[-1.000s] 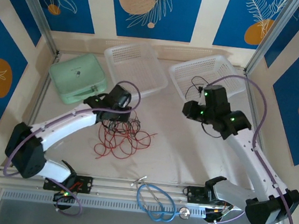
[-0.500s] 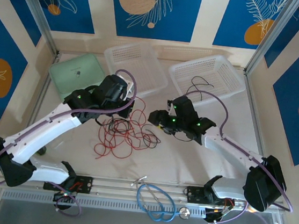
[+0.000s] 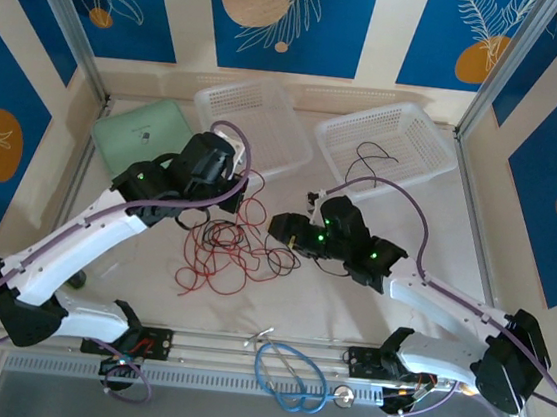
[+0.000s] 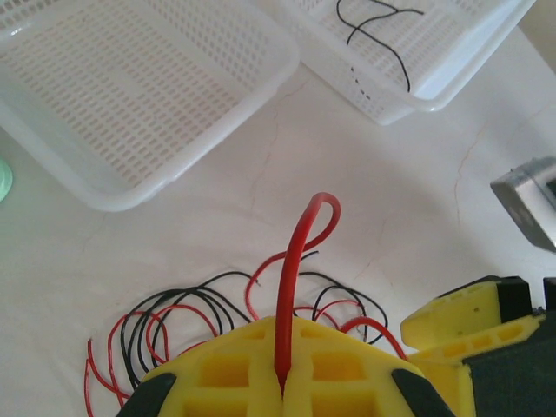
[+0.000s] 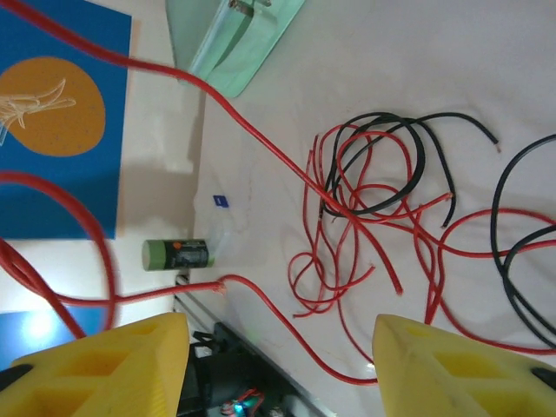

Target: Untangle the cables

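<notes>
The cables (image 3: 225,255), thin red and black wires, are lying in loose, curly, overlapping loops at the middle of the table (image 3: 348,307). One red strand (image 4: 300,261) is standing up in a loop, pinched by the left gripper (image 4: 282,352). A black wire (image 3: 369,161) is lying in the far right basket (image 3: 414,123).

No legible txt, label on green cylinder (image 5: 177,254) too blurry, small blue sticker (image 5: 221,201) unreadable

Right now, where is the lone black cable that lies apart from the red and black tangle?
In the top view, the lone black cable lies inside the white basket on the far right, beyond the right gripper.
</notes>
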